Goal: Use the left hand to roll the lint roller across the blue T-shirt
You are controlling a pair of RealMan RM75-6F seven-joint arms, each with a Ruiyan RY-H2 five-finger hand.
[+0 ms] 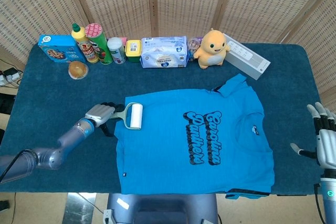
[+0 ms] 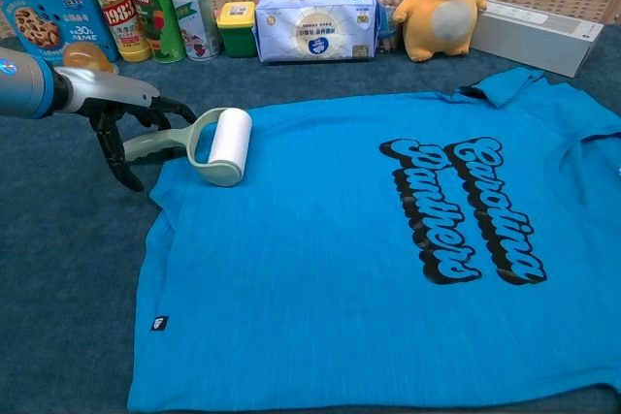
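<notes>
The blue T-shirt (image 1: 194,145) lies flat on the dark blue table (image 1: 47,93), black lettering up; the chest view shows the T-shirt (image 2: 330,269) filling the foreground. The lint roller (image 1: 132,116) rests on the shirt's far left corner, its pale green handle pointing left off the cloth. My left hand (image 1: 100,114) is at the handle's end. In the chest view the left hand (image 2: 121,113) straddles the roller (image 2: 223,144) handle, dark fingers (image 2: 170,106) above it and one below, still spread apart. My right hand (image 1: 325,140) hovers at the table's right edge, fingers spread, holding nothing.
Along the back edge stand a cookie box (image 1: 56,46), a yellow bottle (image 1: 80,38), a chips can (image 1: 95,40), a small can (image 1: 115,50), a tissue pack (image 1: 164,52), a yellow plush toy (image 1: 211,49) and a white box (image 1: 247,56). A bun (image 1: 77,70) lies left.
</notes>
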